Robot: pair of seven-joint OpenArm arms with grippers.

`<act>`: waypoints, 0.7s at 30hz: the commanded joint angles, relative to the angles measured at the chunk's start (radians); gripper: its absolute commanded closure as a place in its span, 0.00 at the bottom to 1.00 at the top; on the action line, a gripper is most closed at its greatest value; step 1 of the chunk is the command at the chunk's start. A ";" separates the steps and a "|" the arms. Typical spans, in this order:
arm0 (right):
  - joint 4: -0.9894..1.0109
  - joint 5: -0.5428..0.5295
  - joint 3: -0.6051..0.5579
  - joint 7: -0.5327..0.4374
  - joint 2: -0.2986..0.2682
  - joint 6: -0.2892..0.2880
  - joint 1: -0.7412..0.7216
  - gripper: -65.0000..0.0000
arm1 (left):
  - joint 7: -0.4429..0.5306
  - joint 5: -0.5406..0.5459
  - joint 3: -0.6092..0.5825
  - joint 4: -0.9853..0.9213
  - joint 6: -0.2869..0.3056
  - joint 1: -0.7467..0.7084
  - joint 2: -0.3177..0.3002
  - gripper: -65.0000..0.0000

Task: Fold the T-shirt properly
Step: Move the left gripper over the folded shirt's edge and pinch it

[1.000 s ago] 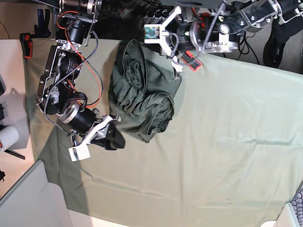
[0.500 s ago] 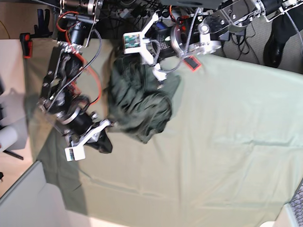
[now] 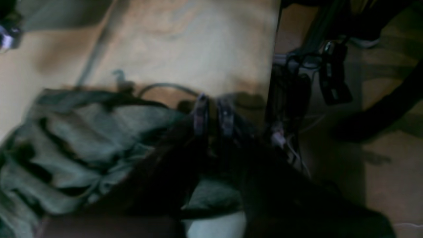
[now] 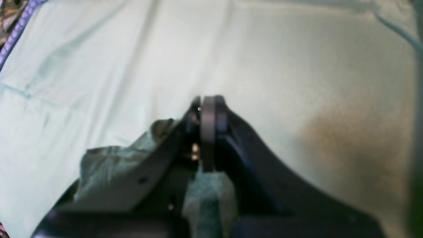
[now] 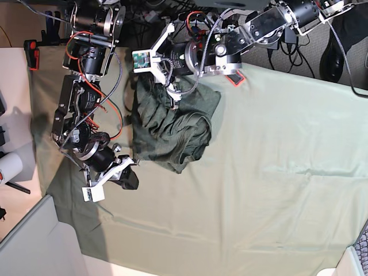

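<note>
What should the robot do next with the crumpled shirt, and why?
Probably grip it, lift and pull the two arms apart to spread it. The T-shirt lies bunched in folds on the pale cloth sheet. The right gripper looks shut but empty, just off its edge; the left gripper sits nearly closed at the opposite side.

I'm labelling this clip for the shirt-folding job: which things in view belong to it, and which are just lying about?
Belongs to the job:
- T-shirt, crumpled in a heap
- left gripper, at the heap's upper edge
- right gripper, shut but empty, just off the T-shirt's near corner

Just there:
- pale green sheet under it all
- white roll at the side
</note>
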State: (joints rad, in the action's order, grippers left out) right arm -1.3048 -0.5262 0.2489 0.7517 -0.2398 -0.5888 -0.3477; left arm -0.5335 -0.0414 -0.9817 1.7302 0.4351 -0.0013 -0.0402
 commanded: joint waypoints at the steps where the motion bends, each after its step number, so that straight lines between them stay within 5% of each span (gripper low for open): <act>1: -0.015 -0.014 0.004 -0.023 -0.006 -0.013 -0.026 1.00 | 0.026 0.006 0.000 0.003 0.003 0.014 0.015 0.93; 10: -0.013 0.044 -0.007 -0.022 -0.007 -0.013 -0.020 1.00 | 0.029 0.008 0.000 -0.018 0.003 0.018 -0.008 0.93; 21: 0.019 0.129 -0.260 -0.030 -0.077 -0.010 -0.021 1.00 | 0.043 0.067 0.138 -0.037 0.004 0.018 -0.080 0.93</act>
State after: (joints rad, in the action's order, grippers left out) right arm -1.2713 -0.3870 -0.0151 0.7471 -0.3046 -0.5888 -0.3412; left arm -0.5148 0.0166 -0.8433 1.6775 0.4351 0.0059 -0.1299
